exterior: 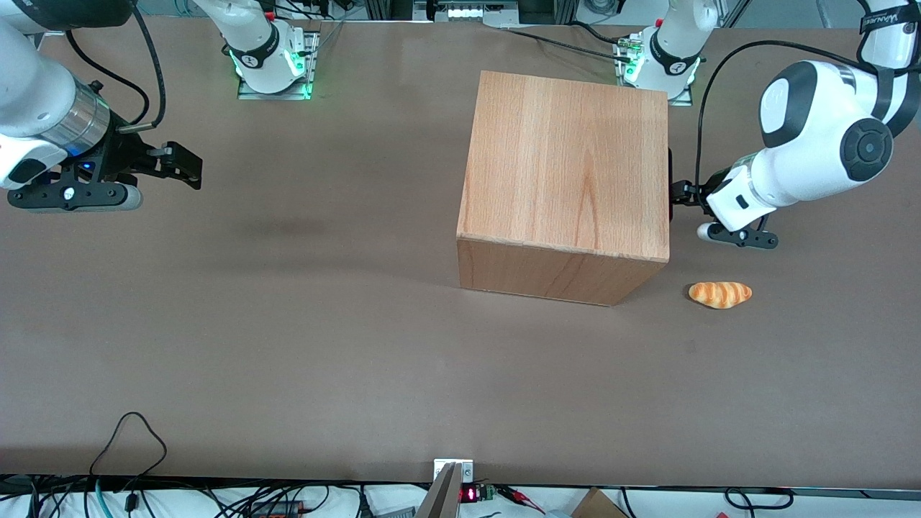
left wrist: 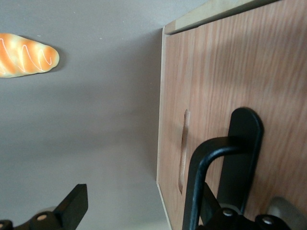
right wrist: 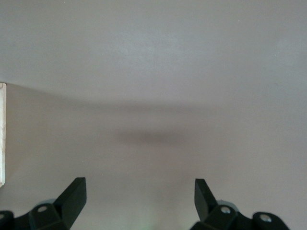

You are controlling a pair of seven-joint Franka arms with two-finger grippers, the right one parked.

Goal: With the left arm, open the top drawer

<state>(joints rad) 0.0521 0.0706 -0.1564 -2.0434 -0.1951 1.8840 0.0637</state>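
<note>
- The left arm (exterior: 820, 144) is bent low over the table (exterior: 288, 324) at the working arm's end, its white forearm angled down toward the cabinet (exterior: 568, 165) and the dark grey joint cap facing the front camera.
- Its gripper (exterior: 680, 193) is pressed right up against the cabinet's side face, at the height of the top drawer's front.
- In the left wrist view the fingers are spread wide: one black finger (left wrist: 72, 206) hangs over bare table, well clear of the wood, and the second sits at the black bar handle (left wrist: 216, 167).
- The handle's curved end runs between the two fingers, but I cannot tell whether either pad presses on it.
- The top drawer (left wrist: 230, 76) is closed, its front panel flush with the cabinet body, so nothing inside shows.
- A narrow slot (left wrist: 183, 143) is cut into the wood panel just beside the handle.
- The cabinet is a plain cube of light wood with fine straight grain; the handle is smooth matte black with a rounded end.
- A bread roll (exterior: 720, 293), glossy orange with pale stripes, lies on the brown matte table near the cabinet's corner, nearer the front camera than the gripper.
</note>
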